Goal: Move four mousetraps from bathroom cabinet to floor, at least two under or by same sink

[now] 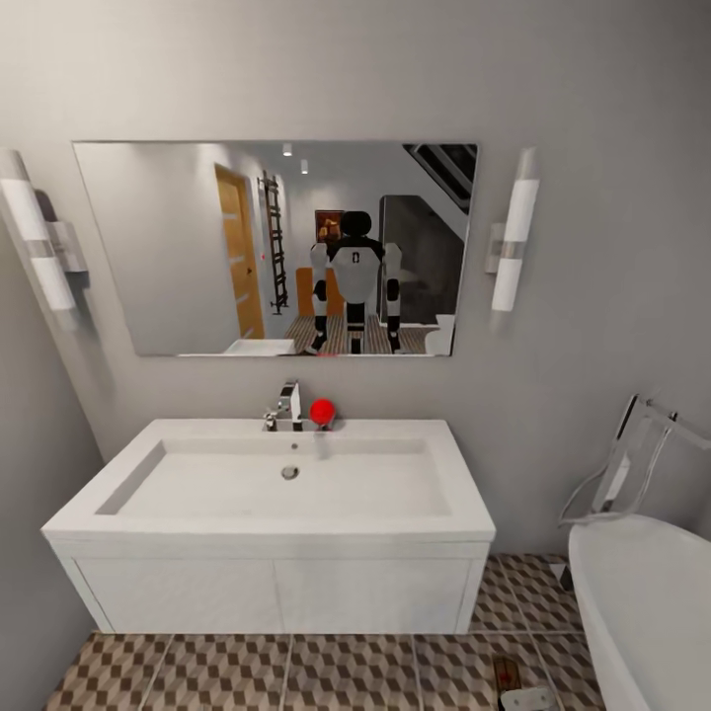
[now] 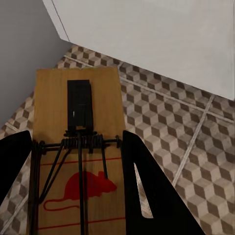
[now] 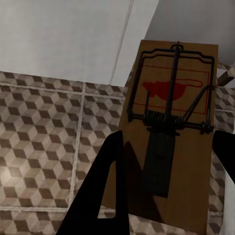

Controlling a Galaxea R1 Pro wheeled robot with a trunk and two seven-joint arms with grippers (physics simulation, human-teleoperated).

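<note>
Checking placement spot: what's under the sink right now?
Under the bathroom sink, the head view shows bare cube-patterned bathroom floor in front of it; the area beneath the vanity is hidden. A mousetrap is held in the right gripper off to its side, near the bathtub.

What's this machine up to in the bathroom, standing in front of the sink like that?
The robot faces the white bathroom sink, seen in the mirror above it. Each of its two arms carries a wooden mousetrap: the left gripper holds one mousetrap between its fingers, and the right gripper holds another mousetrap. Both hang above the cube-patterned bathroom floor close to the sink unit.
</note>
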